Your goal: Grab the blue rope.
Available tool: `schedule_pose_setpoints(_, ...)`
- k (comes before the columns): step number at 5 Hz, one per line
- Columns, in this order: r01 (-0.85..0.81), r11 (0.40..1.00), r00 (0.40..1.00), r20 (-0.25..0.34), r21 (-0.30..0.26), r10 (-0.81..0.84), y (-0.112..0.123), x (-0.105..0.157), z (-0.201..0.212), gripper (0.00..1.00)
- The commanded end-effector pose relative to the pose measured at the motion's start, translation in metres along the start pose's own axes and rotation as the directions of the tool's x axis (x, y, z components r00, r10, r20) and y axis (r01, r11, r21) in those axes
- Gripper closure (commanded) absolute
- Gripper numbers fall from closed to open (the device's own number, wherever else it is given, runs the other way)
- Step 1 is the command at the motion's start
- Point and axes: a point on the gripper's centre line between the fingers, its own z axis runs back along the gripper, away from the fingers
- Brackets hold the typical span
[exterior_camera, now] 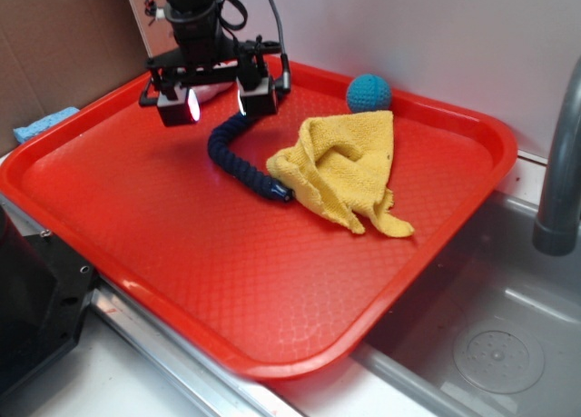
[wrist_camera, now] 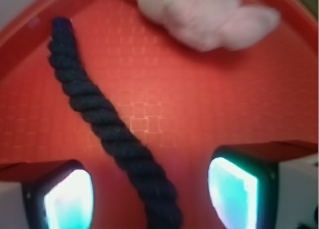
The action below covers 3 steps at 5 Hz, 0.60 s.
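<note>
The blue rope (exterior_camera: pixel 238 162) is a thick, dark navy twisted piece lying curved on the red tray (exterior_camera: pixel 182 244), one capped end touching the yellow cloth (exterior_camera: pixel 347 167). In the wrist view the rope (wrist_camera: pixel 107 129) runs diagonally from upper left down between the jaws. My gripper (exterior_camera: pixel 218 102) hangs over the rope's far end at the back left of the tray. It is open, with the rope between its two lit fingers (wrist_camera: pixel 70 199) and clear space on both sides. The gripper (wrist_camera: pixel 149 199) touches nothing.
A round teal crocheted ball (exterior_camera: pixel 369 93) sits at the tray's back edge. A pale pink soft object (wrist_camera: pixel 209 17) lies beyond the gripper near the rim. A sink basin (exterior_camera: pixel 490 344) and grey faucet (exterior_camera: pixel 558 163) stand to the right. A blue sponge (exterior_camera: pixel 41 124) lies left.
</note>
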Motion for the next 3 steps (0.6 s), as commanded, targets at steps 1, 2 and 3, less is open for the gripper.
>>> schedule_pose_setpoints(1,0.027,0.998,0.999,-0.016,-0.061,-0.028,0.0015,0.0085,-0.0188,0.55)
schedule_pose_setpoints(2,0.031,0.997,0.999,-0.024,-0.074,-0.033,0.0014,0.007,-0.0196,1.0)
schedule_pose_setpoints(3,0.058,0.996,0.997,-0.04,-0.063,-0.061,0.0021,0.0056,-0.0173,1.0)
